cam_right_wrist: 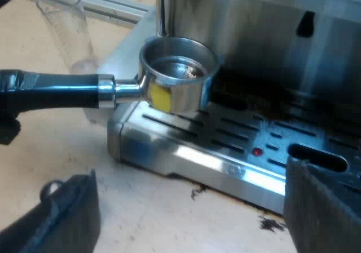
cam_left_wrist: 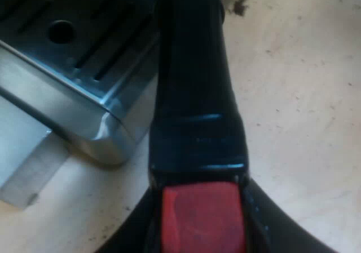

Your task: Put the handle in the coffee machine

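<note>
Okay, left gripper (cam_left_wrist: 203, 233) clamps the holder (cam_right_wrist: 179, 81) by its handle (cam_left_wrist: 194, 95), basket over the drip tray (cam_right_wrist: 237, 132); right gripper (cam_right_wrist: 194, 208) fingers spread, holding nothing.

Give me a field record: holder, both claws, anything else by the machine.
holder: held over the tray, under the machine front, not locked in
left claw: shut on handle at its red end
right claw: open, empty, near the tray
glass: stands beyond the handle, beside the machine
grounds: scattered on table by the tray
</note>
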